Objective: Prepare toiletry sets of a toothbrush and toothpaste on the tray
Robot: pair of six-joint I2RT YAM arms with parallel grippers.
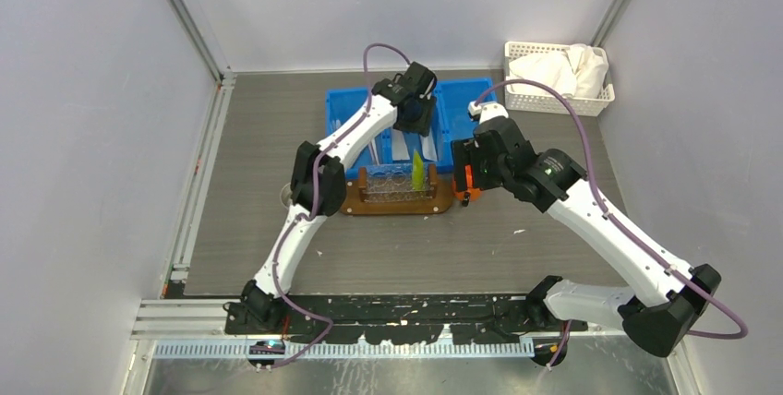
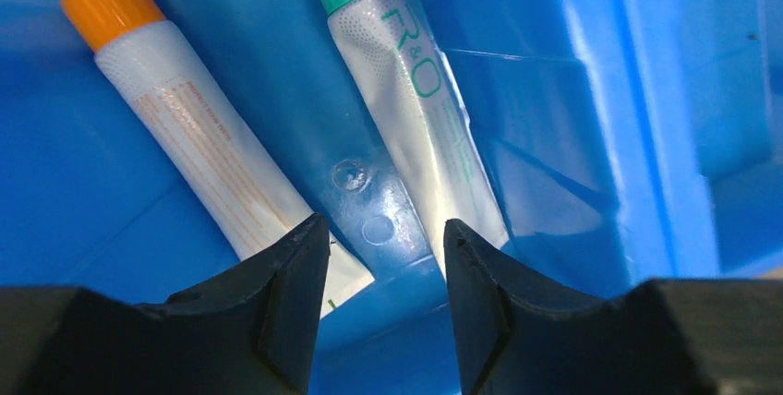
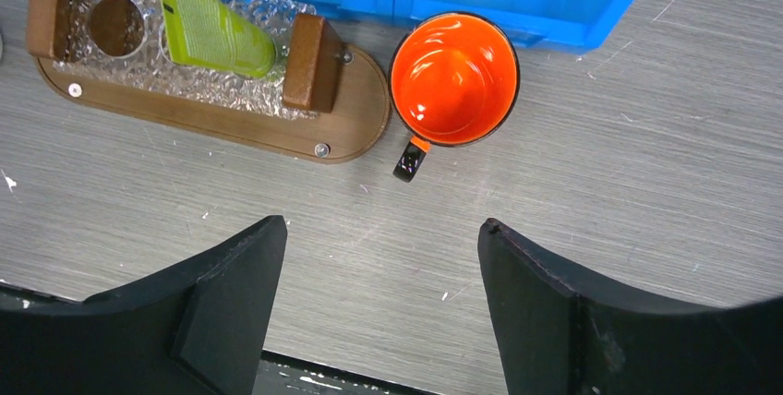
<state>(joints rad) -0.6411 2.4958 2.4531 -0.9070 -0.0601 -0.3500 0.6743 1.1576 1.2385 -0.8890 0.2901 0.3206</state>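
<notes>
**Toothpaste: 3 tubes.**
- You have one yellow-green tube (image 3: 214, 30) standing tilted in the right-hand hole of the tray's clear holder.
- Two more lie side by side on the floor of the blue bin (image 2: 591, 137), in its middle part. One is a white tube with an orange cap (image 2: 198, 150), the other a white tube with a teal cap (image 2: 415, 109). They lie apart, caps pointing the same way.

**Tray: 1.**
- The dark-brown wooden oval (image 3: 355, 132) lies on the desk (image 3: 600, 183), just near of the bin and along its near wall.
- It carries two upright wooden blocks with a bubbled clear panel between them.

**Grippers: 2.**
- Your left gripper (image 2: 383, 229) is low inside the bin with its jaws partly parted. Bin floor and the tail of the orange-capped tube show between them, and it holds nothing.
- One fingertip overlaps the tail of the orange-capped tube, and the other sits by the tail of the teal-capped one.
- Your right gripper (image 3: 380, 227) hangs over bare desk, near of the tray's right end. Its jaws are wide apart and it holds nothing.

**Other items.**
- 1 mug (image 3: 452, 77), orange inside and dark outside, stands upright just right of the tray's right end, close against the bin's near wall.
- 1 white lattice basket (image 1: 557, 95) stands at the far right, close to the bin, with white cloth (image 1: 565, 65) in it.

**In the way.**
- In the top view your left arm crosses the bin's left part.
- In the same view the right wrist covers most of the mug.
</notes>
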